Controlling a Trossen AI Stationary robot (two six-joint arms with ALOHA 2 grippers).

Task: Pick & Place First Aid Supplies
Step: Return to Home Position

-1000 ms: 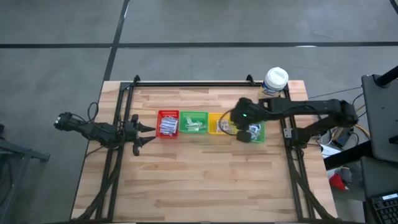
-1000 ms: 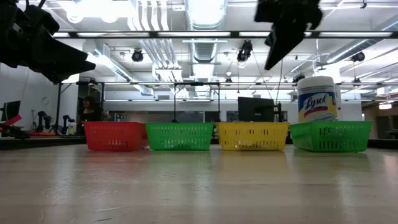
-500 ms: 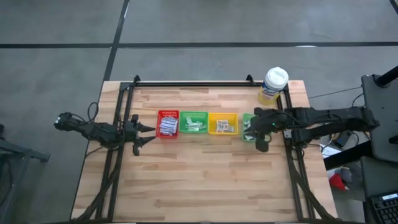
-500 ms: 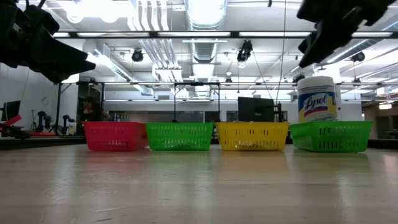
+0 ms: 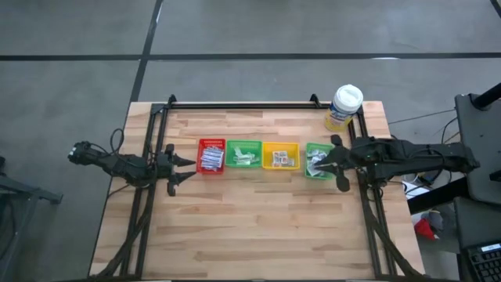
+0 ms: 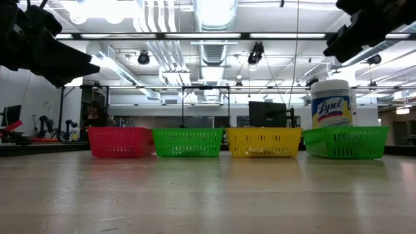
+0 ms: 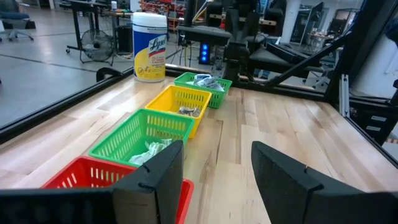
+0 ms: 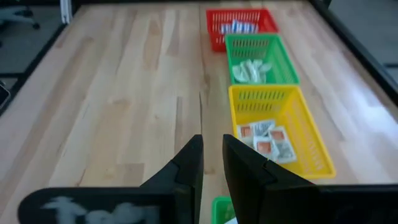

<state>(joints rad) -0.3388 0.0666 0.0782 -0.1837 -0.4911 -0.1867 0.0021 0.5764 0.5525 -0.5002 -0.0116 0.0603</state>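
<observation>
While left gripper hovers beside the trays, right gripper overhangs their end.

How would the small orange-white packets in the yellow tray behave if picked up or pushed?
The packets lie flat and overlapping in the yellow tray, so they are probably thin, light and slightly floppy. Pushed, they would likely slide, not roll. Being bunched together, pinching one may drag a neighbour.

Left end effector hovers, fingers wide apart; right end effector hovers, fingers narrowly parted, arm stretched out behind it.
</observation>
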